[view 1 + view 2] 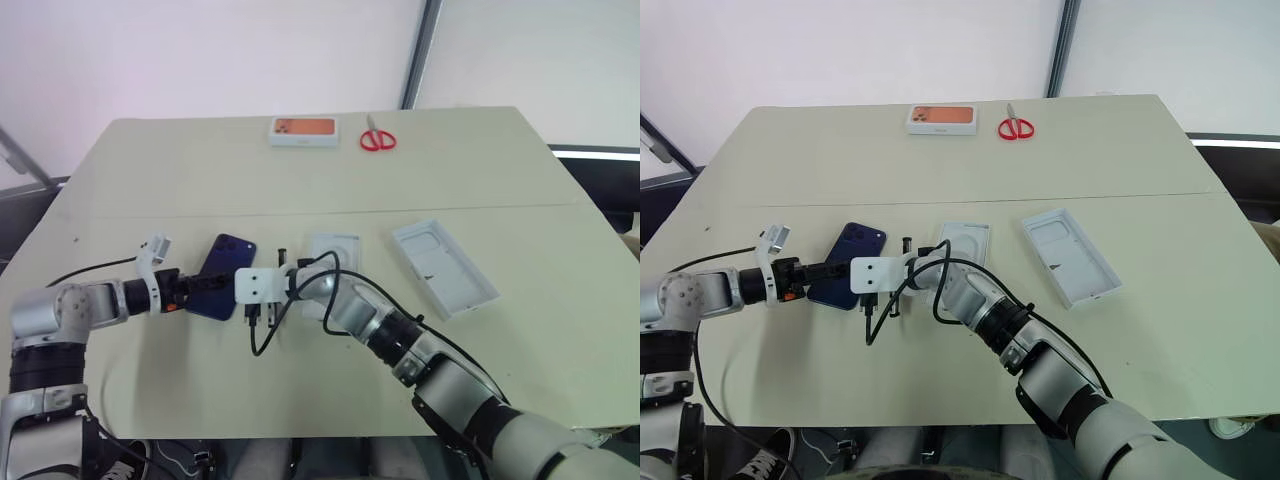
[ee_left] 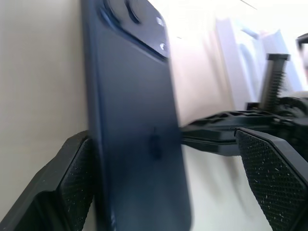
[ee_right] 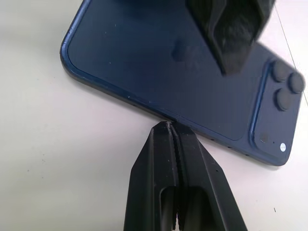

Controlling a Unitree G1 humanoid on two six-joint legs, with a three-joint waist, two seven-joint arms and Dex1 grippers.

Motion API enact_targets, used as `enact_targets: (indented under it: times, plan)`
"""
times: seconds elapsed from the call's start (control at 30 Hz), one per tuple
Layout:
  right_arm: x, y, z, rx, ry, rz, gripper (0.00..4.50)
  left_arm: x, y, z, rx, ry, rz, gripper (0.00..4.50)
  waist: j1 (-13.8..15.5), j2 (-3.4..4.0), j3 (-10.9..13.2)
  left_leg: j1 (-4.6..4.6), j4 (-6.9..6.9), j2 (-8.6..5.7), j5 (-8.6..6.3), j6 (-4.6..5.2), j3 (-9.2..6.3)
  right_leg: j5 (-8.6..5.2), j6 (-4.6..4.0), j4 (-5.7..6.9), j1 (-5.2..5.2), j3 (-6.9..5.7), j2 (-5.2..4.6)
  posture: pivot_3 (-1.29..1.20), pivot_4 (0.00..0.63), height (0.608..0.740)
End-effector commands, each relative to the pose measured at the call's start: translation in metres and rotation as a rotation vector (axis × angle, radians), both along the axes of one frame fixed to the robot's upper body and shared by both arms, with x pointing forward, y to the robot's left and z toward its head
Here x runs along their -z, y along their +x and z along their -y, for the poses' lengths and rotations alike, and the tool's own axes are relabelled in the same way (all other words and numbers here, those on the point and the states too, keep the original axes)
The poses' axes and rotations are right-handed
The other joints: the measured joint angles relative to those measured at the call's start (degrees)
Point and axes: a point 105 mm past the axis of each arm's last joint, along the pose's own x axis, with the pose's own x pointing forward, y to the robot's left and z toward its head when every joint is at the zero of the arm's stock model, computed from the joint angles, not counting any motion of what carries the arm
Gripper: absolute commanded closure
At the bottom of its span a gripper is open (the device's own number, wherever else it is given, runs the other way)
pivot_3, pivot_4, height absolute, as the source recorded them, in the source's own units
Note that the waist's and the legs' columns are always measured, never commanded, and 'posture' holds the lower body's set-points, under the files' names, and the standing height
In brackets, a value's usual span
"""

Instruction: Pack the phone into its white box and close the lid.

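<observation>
Tilted on the tabletop [image 1: 300, 170], the phone [image 1: 222, 276] sits between the wide-spread fingers of the left tool [image 2: 178, 159]. The right tool [image 3: 169, 129], fully closed, touches its long right edge. The white box [image 1: 331, 254] lies just right, the lid [image 1: 444, 266] farther right.

The slim dark navy-blue smartphone [image 1: 222, 275] is tilted, back up, its camera cluster at the far corner. Just right of it I see the shallow white cardboard tray [image 1: 333, 252], open. Further right of the phone lies the white rectangular lid [image 1: 444, 267], moulded underside up.
</observation>
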Motion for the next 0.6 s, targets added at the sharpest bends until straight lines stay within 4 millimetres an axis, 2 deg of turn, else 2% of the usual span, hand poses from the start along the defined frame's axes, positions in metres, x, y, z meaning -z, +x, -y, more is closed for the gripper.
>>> enact_targets:
  times: [0.03, 0.1, 0.2, 0.23, 0.33, 0.43, 0.47, 0.6]
  plan:
    - [-0.0006, 0.0013, 0.0031, 0.008, -0.006, 0.016, 4.43, 0.0285, -0.0108, 0.0089, 0.015, -0.031, -0.134, 0.00, 0.0, 0.00, 0.0, 0.00, 0.00, 0.00, 0.00, 0.00, 0.00, 0.00, 0.00, 0.00, 0.01, 0.00, 0.00, 0.00, 0.150, 0.740]
    - [-0.0004, 0.0018, 0.0033, 0.010, -0.004, 0.019, 4.43, 0.0277, -0.0105, 0.0057, -0.002, -0.058, -0.141, 0.00, 0.0, 0.00, 0.0, 0.00, 0.00, 0.00, 0.00, 0.00, 0.00, 0.00, 0.00, -0.01, 0.01, 0.00, 0.00, 0.00, 0.150, 0.740]
    - [0.0003, 0.0032, 0.0041, 0.015, -0.009, 0.026, 4.50, 0.0300, -0.0118, 0.0037, -0.017, -0.077, -0.159, 0.87, -0.1, 0.00, 0.0, 0.00, 0.00, 0.00, 0.00, 0.00, -0.01, 0.00, 0.00, -0.01, 0.00, -0.01, 0.00, 0.00, 0.150, 0.740]
    - [0.0000, 0.0032, 0.0040, 0.015, -0.006, 0.025, 4.50, 0.0303, -0.0121, 0.0037, -0.018, -0.079, -0.159, 1.29, -0.2, 0.00, 0.0, 0.00, 0.00, 0.00, 0.00, 0.00, -0.01, 0.00, 0.00, -0.01, -0.01, 0.00, 0.00, 0.00, 0.150, 0.740]
    - [-0.0001, 0.0026, 0.0036, 0.017, 0.002, 0.017, 4.50, 0.0319, -0.0136, 0.0043, -0.018, -0.093, -0.166, 2.93, -0.4, -0.01, 0.0, -0.01, -0.02, 0.01, 0.00, 0.00, 0.00, 0.00, 0.00, -0.02, -0.04, 0.00, 0.01, 0.00, 0.150, 0.740]
    - [0.0009, 0.0021, 0.0039, 0.015, -0.001, 0.020, 4.50, 0.0330, -0.0139, 0.0064, -0.019, -0.107, -0.171, 4.32, -0.1, -0.03, 0.0, -0.01, -0.02, 0.02, 0.00, 0.00, -0.01, 0.00, 0.00, -0.03, -0.03, 0.00, 0.02, 0.00, 0.150, 0.740]
    - [0.0010, 0.0020, 0.0040, 0.015, -0.001, 0.020, 4.50, 0.0331, -0.0144, 0.0067, -0.019, -0.111, -0.173, 4.47, -0.2, -0.03, 0.0, 0.02, -0.01, 0.02, 0.00, 0.00, -0.02, 0.00, 0.00, -0.03, 0.02, -0.02, 0.02, 0.00, 0.150, 0.740]
    - [-0.0004, 0.0037, 0.0051, 0.020, 0.003, 0.029, 4.50, 0.0335, -0.0190, 0.0096, -0.004, -0.128, -0.179, 4.47, -0.3, -0.03, 0.0, 0.02, -0.03, 0.02, 0.01, -0.02, -0.02, 0.00, 0.00, -0.03, 0.01, -0.01, 0.02, 0.00, 0.150, 0.740]
